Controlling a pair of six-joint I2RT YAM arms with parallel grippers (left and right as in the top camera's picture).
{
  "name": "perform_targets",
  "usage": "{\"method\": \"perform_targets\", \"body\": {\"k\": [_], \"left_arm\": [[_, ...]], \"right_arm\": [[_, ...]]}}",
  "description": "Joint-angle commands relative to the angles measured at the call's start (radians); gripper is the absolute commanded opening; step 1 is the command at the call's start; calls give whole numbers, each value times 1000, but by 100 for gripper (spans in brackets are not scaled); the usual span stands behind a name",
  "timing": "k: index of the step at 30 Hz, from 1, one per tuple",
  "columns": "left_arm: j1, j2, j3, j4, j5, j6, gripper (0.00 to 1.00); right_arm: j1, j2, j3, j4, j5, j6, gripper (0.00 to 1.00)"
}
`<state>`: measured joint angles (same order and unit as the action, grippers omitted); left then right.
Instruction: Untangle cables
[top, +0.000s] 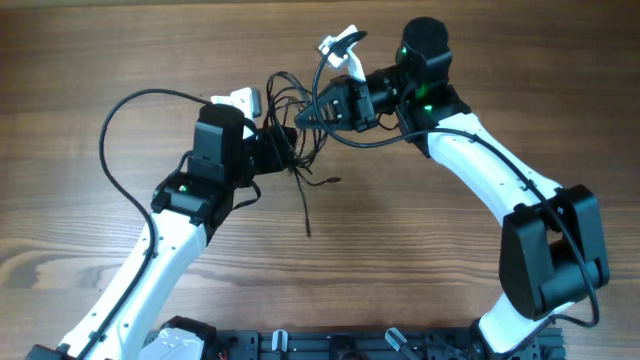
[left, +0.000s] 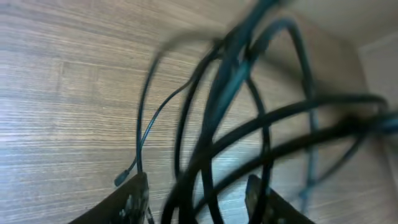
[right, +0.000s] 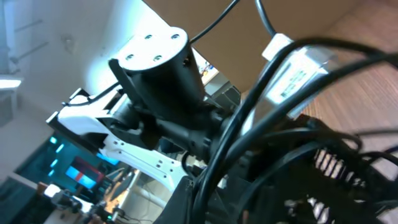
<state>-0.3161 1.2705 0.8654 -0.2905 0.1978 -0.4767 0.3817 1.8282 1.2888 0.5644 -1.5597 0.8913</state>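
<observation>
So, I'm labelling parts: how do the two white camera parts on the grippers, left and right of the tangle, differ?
The left gripper's camera shows as a broad rectangular block, set level; the right gripper's camera mount looks slimmer, forked and tilted. Both are white, beside the tangled cables.

It looks like a robotics lab: two white-and-black arms (top: 150, 270) rise from a rail (top: 330, 345) at 6 o'clock of a wood-grain table (top: 420, 260), and a glowing screen (right: 78, 171) (blurred) sits at 8 o'clock in the right wrist view.
</observation>
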Motion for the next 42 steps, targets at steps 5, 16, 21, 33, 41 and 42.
{"method": "perform_targets", "body": {"k": [5, 16, 21, 33, 41, 42], "left_arm": [[137, 15, 13, -130, -114, 54, 31], [360, -12, 13, -237, -91, 85, 23], [476, -106, 13, -277, -91, 84, 21], [593, -286, 13, -247, 410, 77, 60], [536, -225, 13, -321, 482, 172, 63], [519, -214, 12, -333, 479, 188, 63]], "right_arm": [[-179, -20, 13, 80, -64, 210, 4], [-393, -19, 11, 24, -64, 231, 5], [-480, -19, 11, 18, -64, 231, 4], [-407, -19, -174, -38, -63, 198, 29], [-61, -19, -210, 233, -63, 111, 99], [-33, -19, -210, 268, -63, 111, 99]]}}
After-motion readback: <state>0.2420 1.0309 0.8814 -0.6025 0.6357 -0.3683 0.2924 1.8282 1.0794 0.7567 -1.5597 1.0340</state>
